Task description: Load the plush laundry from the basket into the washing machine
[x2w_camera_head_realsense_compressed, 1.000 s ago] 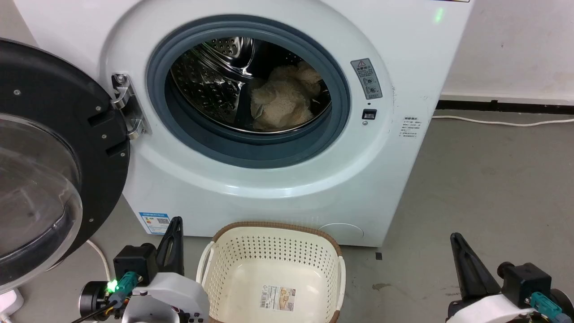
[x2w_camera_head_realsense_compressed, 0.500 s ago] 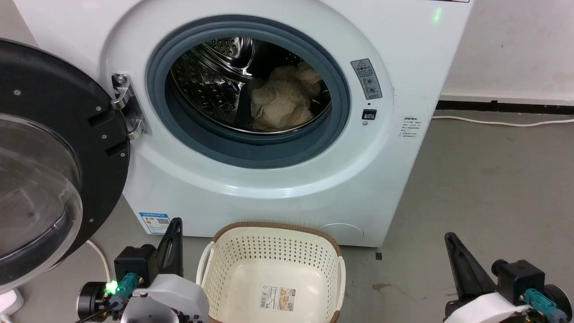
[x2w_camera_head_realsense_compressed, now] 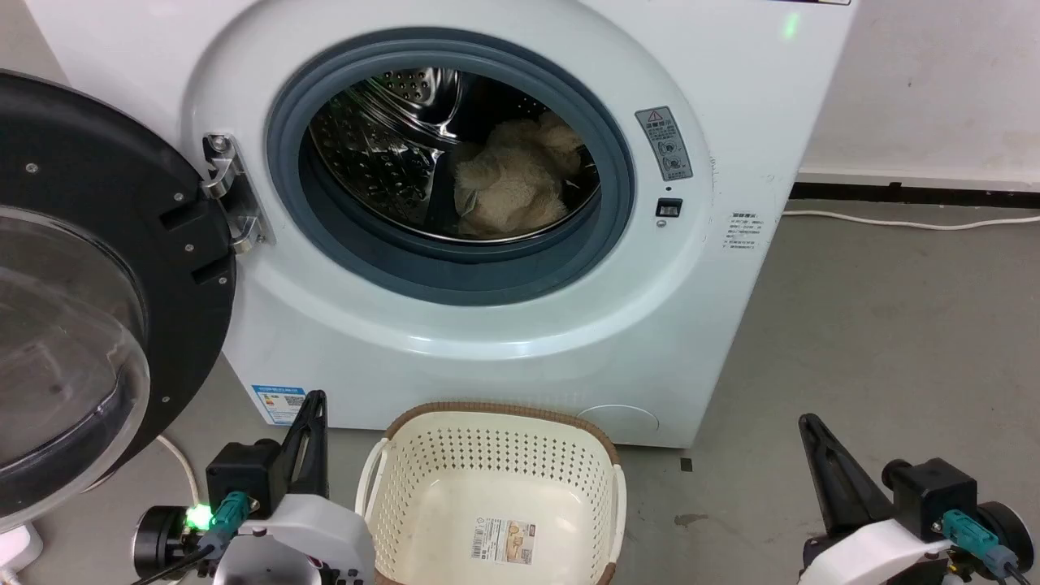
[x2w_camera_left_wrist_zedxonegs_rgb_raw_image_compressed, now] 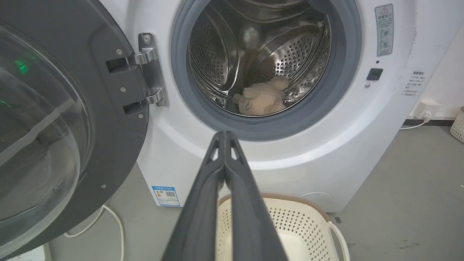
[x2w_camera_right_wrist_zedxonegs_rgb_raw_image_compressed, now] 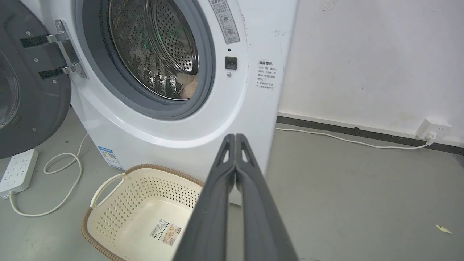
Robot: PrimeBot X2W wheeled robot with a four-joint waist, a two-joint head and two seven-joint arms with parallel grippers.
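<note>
The beige plush laundry (x2w_camera_head_realsense_compressed: 512, 183) lies inside the steel drum of the white washing machine (x2w_camera_head_realsense_compressed: 504, 341), whose black-framed glass door (x2w_camera_head_realsense_compressed: 89, 284) hangs open at the left. In the left wrist view the plush laundry (x2w_camera_left_wrist_zedxonegs_rgb_raw_image_compressed: 261, 99) rests low in the drum. The cream basket (x2w_camera_head_realsense_compressed: 496, 443) stands on the floor before the washer, holding just the label on its bottom. My left gripper (x2w_camera_head_realsense_compressed: 315, 400) is shut and empty left of the basket. My right gripper (x2w_camera_head_realsense_compressed: 807, 422) is shut and empty well right of it. Both wrist views show closed fingertips (x2w_camera_left_wrist_zedxonegs_rgb_raw_image_compressed: 224, 135) (x2w_camera_right_wrist_zedxonegs_rgb_raw_image_compressed: 235, 137).
A white power strip (x2w_camera_right_wrist_zedxonegs_rgb_raw_image_compressed: 16, 168) with its looping cable (x2w_camera_right_wrist_zedxonegs_rgb_raw_image_compressed: 69, 174) lies on the floor under the open door. Another cable (x2w_camera_right_wrist_zedxonegs_rgb_raw_image_compressed: 344, 139) runs along the wall to a socket (x2w_camera_right_wrist_zedxonegs_rgb_raw_image_compressed: 433, 128) at the right. Bare grey floor spreads right of the washer.
My right gripper has crept slightly left and up in the head view. The left gripper has barely shifted. The plush and basket have stayed put.
</note>
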